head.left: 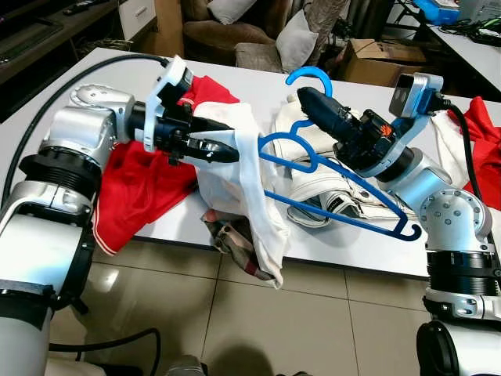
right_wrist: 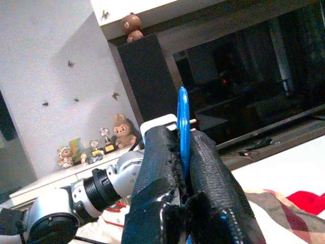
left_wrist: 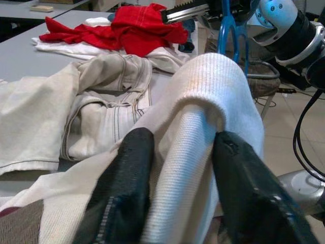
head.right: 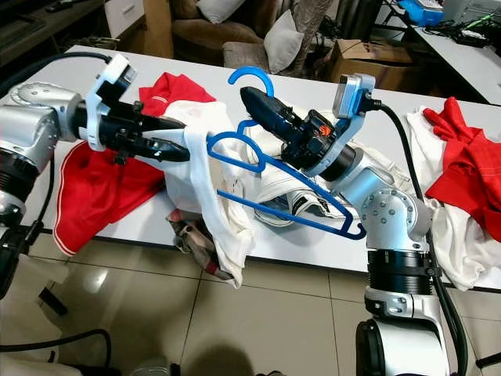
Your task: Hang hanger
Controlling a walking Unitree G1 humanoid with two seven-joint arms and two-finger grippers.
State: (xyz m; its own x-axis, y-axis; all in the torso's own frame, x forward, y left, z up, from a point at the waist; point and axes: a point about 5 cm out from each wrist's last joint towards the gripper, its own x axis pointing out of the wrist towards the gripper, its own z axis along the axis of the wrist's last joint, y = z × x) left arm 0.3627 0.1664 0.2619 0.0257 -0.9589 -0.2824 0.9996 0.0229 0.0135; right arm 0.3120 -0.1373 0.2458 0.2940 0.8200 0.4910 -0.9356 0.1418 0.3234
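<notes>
Right gripper [head.left: 313, 100]: fingers clamped on the neck of the blue hanger [head.left: 337, 192], just below its hook, above the white table [head.left: 329, 247]. Hanger: raised off the table, tilted, one shoulder inside the white garment [head.left: 250, 188]. Left gripper [head.left: 223, 141]: fingers [left_wrist: 127, 173] open around a fold of that white garment, over the table's near edge; the cloth hangs past the edge. Red cloth [head.left: 145, 184]: on the table, under the left arm. Beige trousers [left_wrist: 101, 101]: on the table, beneath the hanger. Second red cloth [head.right: 470, 164]: far right of table.
</notes>
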